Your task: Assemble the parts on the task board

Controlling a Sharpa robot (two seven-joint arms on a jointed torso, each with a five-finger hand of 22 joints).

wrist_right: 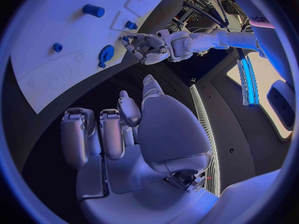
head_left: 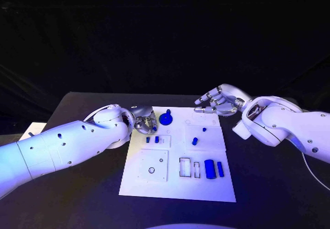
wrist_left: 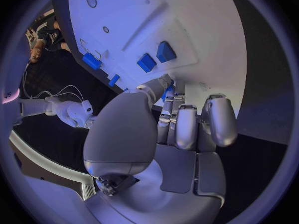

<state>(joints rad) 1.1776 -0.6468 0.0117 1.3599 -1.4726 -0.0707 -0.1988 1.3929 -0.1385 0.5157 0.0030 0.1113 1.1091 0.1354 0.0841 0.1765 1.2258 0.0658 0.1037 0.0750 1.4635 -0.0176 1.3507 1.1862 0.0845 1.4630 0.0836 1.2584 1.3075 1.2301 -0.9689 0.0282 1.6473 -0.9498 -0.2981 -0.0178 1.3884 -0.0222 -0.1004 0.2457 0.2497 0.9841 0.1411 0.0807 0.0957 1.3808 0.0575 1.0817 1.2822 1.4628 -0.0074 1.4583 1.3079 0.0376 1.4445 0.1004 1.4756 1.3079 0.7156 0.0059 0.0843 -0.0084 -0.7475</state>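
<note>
1. Head view: the white task board [head_left: 177, 188] lies mid-table; near its front edge sit rectangular recesses, and two blue bars [head_left: 214, 169] lie there side by side, though whether they sit inside recesses I cannot tell; a round blue part with a knob [head_left: 166, 118] sits near the far left corner, just beside the left hand [head_left: 142, 121], whose fingers curl at the board's left edge; whether it holds anything I cannot tell; the right hand [head_left: 219, 102] hovers over the far right corner, fingers bent and apart, holding nothing
2. Left wrist view: its fingers [wrist_left: 187, 124] lie curled together above the board; two blue blocks [wrist_left: 156, 57] stand just beyond them
3. Right wrist view: fingers [wrist_right: 99, 134] loosely bent, nothing held; the board lies well apart; no writing is legible
</note>
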